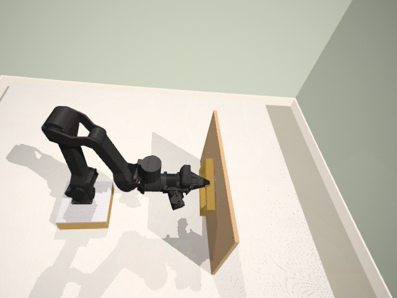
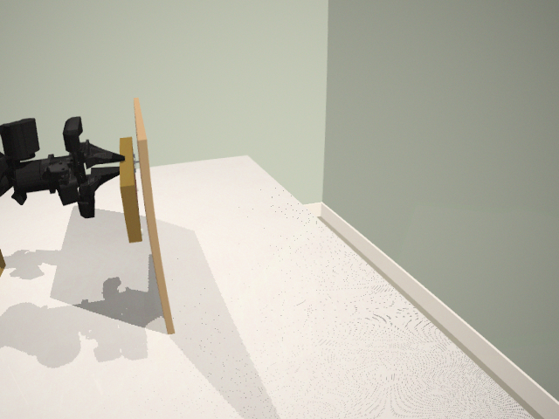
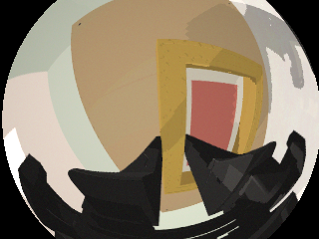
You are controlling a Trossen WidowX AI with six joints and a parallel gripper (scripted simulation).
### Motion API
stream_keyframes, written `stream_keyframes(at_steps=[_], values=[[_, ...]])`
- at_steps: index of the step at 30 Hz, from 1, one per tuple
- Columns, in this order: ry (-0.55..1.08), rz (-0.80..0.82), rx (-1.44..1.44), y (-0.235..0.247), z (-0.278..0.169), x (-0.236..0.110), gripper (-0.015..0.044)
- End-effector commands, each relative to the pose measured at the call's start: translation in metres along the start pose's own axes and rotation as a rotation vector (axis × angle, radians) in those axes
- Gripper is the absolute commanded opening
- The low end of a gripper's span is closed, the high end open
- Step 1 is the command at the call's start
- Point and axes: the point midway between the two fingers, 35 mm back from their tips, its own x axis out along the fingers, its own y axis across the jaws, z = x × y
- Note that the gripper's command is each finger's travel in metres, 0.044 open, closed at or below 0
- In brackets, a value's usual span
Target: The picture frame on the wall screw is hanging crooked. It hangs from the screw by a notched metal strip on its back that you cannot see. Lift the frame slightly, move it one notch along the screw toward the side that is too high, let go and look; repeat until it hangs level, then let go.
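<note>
The picture frame (image 1: 206,195) (image 2: 129,202) has a yellow-ochre border (image 3: 171,94) around a red picture (image 3: 214,110). It hangs in front of the upright wooden wall board (image 1: 223,208) (image 2: 153,234) (image 3: 114,80). A short grey screw (image 2: 135,158) shows between frame and board. My gripper (image 1: 207,182) (image 2: 121,164) (image 3: 171,139) reaches level from the arm side. It is shut on one bar of the frame's border near the frame's top edge. In the wrist view the frame looks slightly skewed against the board. The notched strip on the back is hidden.
The arm stands on a low wooden-edged plinth (image 1: 83,221) to the left of the board. Green room walls (image 2: 429,157) with a pale skirting (image 2: 406,288) lie beyond the board. The floor around it is pale.
</note>
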Motion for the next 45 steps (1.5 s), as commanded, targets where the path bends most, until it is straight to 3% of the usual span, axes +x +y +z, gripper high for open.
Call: stream_keyframes(at_steps=[1, 45], values=[[0.007, 0.008, 0.001, 0.0024, -0.0016, 0.0002, 0.0000], [0.007, 0.008, 0.001, 0.0035, -0.0088, 0.0001, 0.0000]])
